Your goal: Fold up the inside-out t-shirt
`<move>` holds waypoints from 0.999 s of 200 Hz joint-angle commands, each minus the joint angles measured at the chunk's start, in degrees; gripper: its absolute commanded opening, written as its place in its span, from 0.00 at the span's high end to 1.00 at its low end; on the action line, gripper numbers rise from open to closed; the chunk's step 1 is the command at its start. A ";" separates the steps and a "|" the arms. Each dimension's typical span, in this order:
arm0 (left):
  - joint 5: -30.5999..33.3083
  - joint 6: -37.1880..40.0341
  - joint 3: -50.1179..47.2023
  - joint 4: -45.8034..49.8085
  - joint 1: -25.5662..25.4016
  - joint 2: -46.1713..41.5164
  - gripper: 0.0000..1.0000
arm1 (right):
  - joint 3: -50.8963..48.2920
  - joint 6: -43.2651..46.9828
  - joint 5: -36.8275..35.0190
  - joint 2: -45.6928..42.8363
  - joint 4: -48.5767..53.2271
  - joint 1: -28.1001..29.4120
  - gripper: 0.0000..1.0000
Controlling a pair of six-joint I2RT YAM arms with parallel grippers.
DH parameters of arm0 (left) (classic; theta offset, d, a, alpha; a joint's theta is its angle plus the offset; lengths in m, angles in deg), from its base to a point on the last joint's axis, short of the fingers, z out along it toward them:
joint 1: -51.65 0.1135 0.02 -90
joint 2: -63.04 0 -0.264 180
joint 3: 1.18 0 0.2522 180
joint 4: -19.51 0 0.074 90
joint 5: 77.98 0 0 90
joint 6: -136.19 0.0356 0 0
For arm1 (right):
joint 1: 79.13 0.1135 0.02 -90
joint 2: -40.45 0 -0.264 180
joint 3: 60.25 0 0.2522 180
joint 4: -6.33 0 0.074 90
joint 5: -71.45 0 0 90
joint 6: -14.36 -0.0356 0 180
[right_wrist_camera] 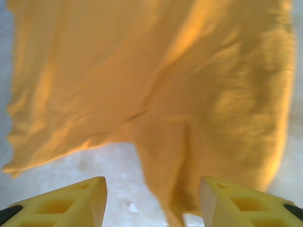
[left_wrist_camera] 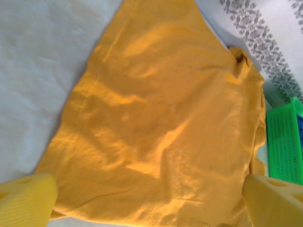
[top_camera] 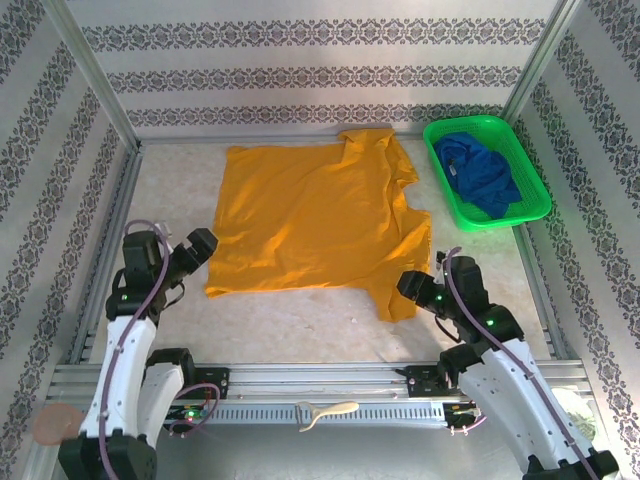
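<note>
Left end effector was raised over the worktop's near-left, just beside the near-left corner of the shirt. In the left wrist view its yellow fingers were spread wide and released, nothing gripped.

Right end effector was at near right. Its yellow fingers stood apart, unclenched. A sleeve tip lay between them on the surface; could not tell if it touched either finger.

The plain orange-yellow cotton short-sleeved t-shirt lay spread across mid-worktop, wrinkled, its far-right part bunched.

Beyond it, at far right, the green plastic mesh basket stood near that bunched edge. It held a crumpled dark blue garment.
</note>
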 commanded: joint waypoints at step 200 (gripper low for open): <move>5.39 -5.88 -10.76 -31.20 -16.65 33.41 0.00 | -7.30 -9.94 -4.89 -0.25 1.30 0.44 1.00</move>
